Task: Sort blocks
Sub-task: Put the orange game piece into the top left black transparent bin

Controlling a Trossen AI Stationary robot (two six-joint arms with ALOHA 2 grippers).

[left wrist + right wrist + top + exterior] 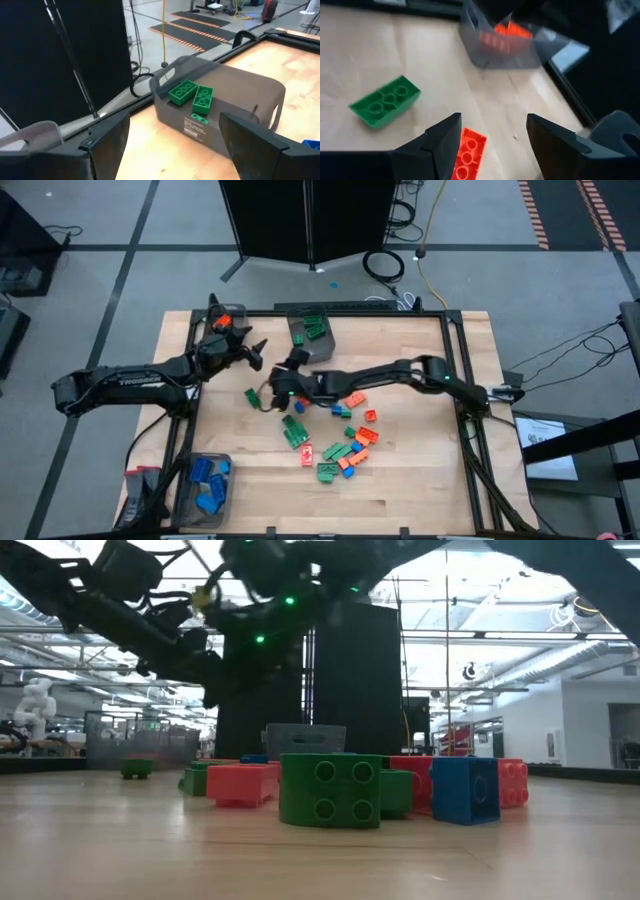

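Observation:
Several orange, green and blue blocks (345, 448) lie scattered on the wooden table right of centre. My right gripper (495, 135) reaches toward the table's left, open. Its fingers stand on either side of an orange block (468, 155) lying flat on the table, apart from it. A green block (385, 105) lies beside it. My left gripper (175, 135) hovers open and empty between the bin with orange blocks (222, 320) and the bin with green blocks (220, 107) at the far edge.
A bin holding blue blocks (205, 485) stands at the near left corner. Black frame rails (462, 370) run along the table's edges. A dark cabinet (300, 220) stands beyond the far edge. Bare wood lies at the table's right.

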